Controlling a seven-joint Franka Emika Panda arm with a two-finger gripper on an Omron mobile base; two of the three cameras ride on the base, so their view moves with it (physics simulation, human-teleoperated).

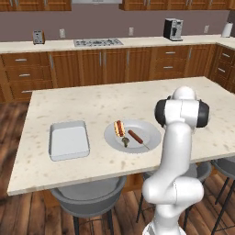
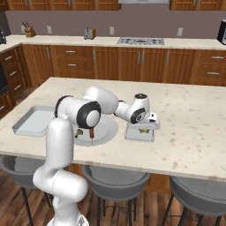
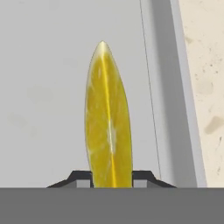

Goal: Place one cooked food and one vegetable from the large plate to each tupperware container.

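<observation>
My gripper [image 3: 111, 178] is shut on the vegetable, a yellow wedge [image 3: 108, 118], which it holds just above the floor of the right tupperware container [image 3: 175, 109]. From the right base view the gripper [image 2: 142, 128] hangs low over that container [image 2: 150, 136]. The large plate [image 1: 148, 127] lies mid-counter with the hot dog [image 1: 119, 128], the skewered sausage [image 1: 136, 137] and an olive-brown mushroom bit [image 1: 125, 141] on it. Left of the plate stands the other container [image 1: 69, 140], with nothing in it.
The island counter [image 1: 92, 103] ends close to the plate's near side, with grey stools [image 1: 89, 197] under that edge. Behind it run wooden cabinets with a stovetop [image 1: 97, 42], a toaster [image 1: 38, 36] and a coffee machine [image 1: 172, 29].
</observation>
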